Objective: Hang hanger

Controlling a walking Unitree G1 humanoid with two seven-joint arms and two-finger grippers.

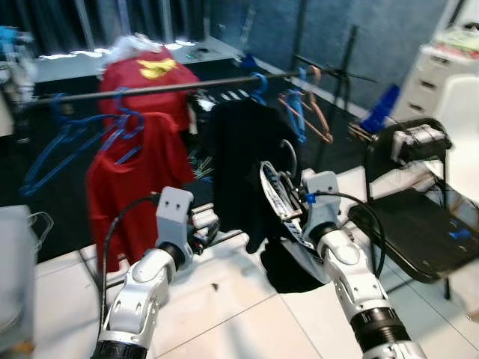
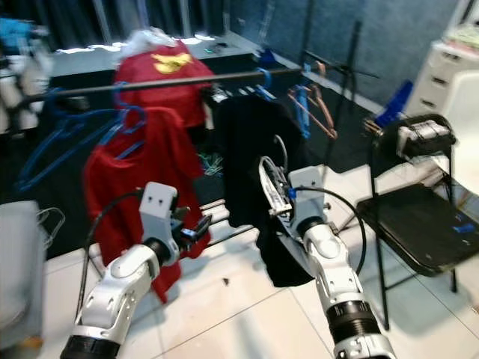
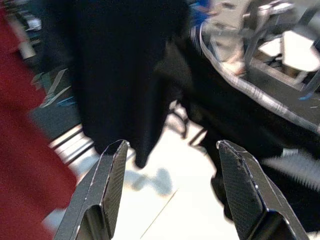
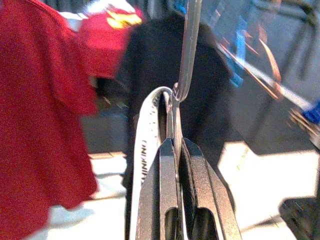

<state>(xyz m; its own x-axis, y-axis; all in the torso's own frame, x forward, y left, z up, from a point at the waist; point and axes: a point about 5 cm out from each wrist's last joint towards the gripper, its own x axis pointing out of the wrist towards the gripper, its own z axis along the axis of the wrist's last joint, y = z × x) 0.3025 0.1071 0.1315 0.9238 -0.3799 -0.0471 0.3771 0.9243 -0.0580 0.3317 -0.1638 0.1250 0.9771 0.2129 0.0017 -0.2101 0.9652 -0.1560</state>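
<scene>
Hanger of thin metal wire carrying a black garment (image 4: 182,55) sits clamped between the closed jaws of the right gripper (image 4: 175,150), hook upward for the dark horizontal rail (image 1: 150,88) above, while the left gripper (image 3: 170,155) waits open, empty.

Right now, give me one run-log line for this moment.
right gripper: shut on hanger with black garment | left gripper: open, idle | rail: ahead, hanger not yet hung

I see thin silver metal wire hanger (image 4: 186,55) carrying black garment (image 1: 288,262) with white printed collar band (image 4: 145,165), hook pointing up, held low before dark horizontal clothes rail (image 1: 150,88), below it and not hooked on.
</scene>
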